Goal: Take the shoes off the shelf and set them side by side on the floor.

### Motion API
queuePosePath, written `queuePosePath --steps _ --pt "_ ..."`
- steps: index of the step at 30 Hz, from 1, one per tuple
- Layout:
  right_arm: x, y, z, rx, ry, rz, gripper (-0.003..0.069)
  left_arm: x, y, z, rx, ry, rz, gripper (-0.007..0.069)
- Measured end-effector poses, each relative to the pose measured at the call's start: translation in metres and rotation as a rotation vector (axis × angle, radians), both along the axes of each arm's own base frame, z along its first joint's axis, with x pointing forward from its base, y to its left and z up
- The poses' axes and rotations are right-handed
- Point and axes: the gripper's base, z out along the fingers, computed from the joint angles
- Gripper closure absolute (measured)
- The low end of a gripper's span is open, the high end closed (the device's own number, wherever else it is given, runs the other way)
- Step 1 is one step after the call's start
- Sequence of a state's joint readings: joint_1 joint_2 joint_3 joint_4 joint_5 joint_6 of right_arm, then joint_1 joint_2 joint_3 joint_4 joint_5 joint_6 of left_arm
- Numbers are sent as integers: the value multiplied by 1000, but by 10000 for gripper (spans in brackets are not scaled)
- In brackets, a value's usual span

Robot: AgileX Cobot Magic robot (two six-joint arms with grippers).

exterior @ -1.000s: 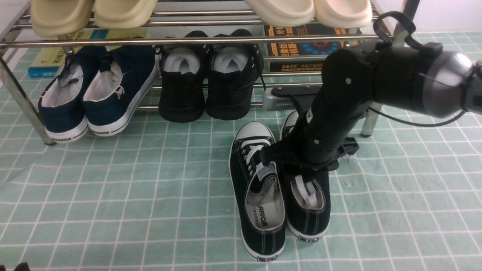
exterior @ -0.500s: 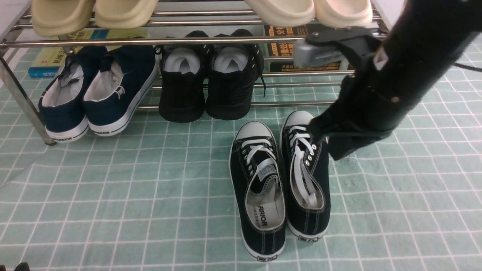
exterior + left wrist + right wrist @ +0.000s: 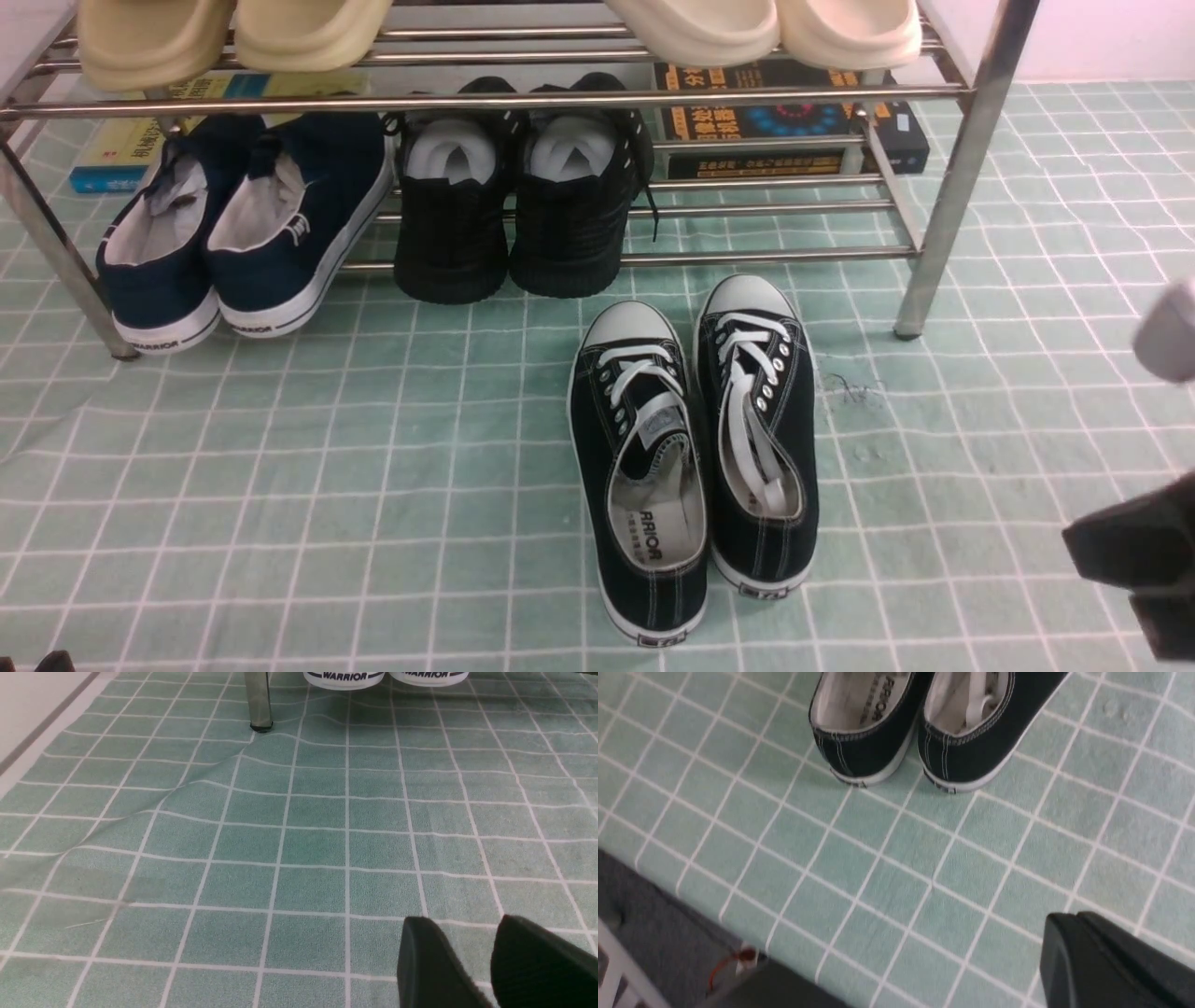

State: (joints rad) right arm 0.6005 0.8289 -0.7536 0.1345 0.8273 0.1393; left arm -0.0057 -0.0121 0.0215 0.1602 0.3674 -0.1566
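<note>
Nearest, the right gripper (image 3: 1069, 938) is closed tight and empty; the left gripper (image 3: 462, 938) has its two fingers slightly apart, holding nothing. Beyond, the two shoes (image 3: 695, 439) stand side by side, touching, on the floor (image 3: 280, 485), toes toward the shelf (image 3: 963, 159), which carries two navy slip-ons (image 3: 252, 215), two all-black shoes (image 3: 569, 224) and four pale slippers (image 3: 299, 28).

- We find bare floor (image 3: 280, 485) open on the left of the shoes (image 3: 695, 448), and again on their right.
- The shoes touch side by side, with no gap between them.
- Just beyond their toes, the shelf (image 3: 952, 187) rail and the black shoes (image 3: 518, 215) crowd the approach.
- Navy slip-ons (image 3: 243, 243) fill the shelf's left end.
</note>
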Motion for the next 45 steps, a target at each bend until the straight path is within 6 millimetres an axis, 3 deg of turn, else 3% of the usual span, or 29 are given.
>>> queuePosePath --steps 4,11,38,45 --pt "-10 -11 -38 131 -196 -48 671 0 0 0 0 0 0 382" --pt "-15 -20 -70 246 -380 -94 667 0 0 0 0 0 0 382" --pt "-16 -20 -72 255 -394 -98 646 0 0 0 0 0 0 382" --pt "-27 -29 -69 235 -487 -60 641 0 0 0 0 0 0 382"
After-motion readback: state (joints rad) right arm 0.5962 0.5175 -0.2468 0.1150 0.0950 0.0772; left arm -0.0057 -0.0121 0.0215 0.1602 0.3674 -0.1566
